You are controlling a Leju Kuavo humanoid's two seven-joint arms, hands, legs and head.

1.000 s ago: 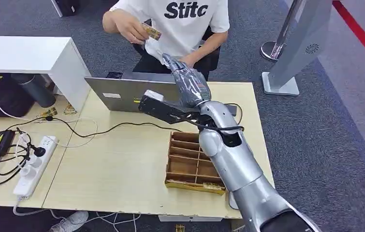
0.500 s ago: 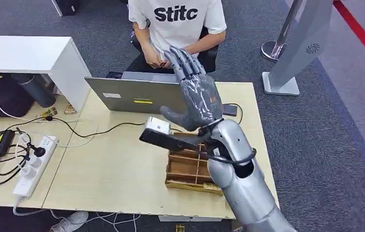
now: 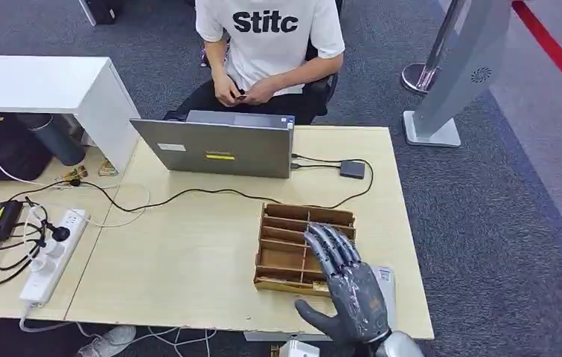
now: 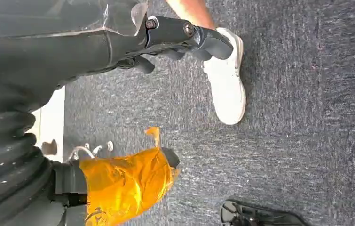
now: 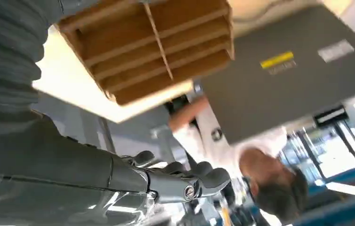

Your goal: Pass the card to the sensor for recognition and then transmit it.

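Low at bottom right, our right hand hangs loose, fingers spread, holding nothing, over wooden tray. Card sits in person's hands, top middle: likely passed over already. Left hand: open and empty.

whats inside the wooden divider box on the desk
The wooden divider box shows mostly bare slots. The right robot hand hovers over its near right corner, hiding what lies there.

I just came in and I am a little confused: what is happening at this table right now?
The robot's right hand hovers open and empty over the near edge of the wooden divider box. The person seated behind the laptop has both hands together at the lap, holding something small, possibly the card. The left hand hangs low over the carpet, open and empty.
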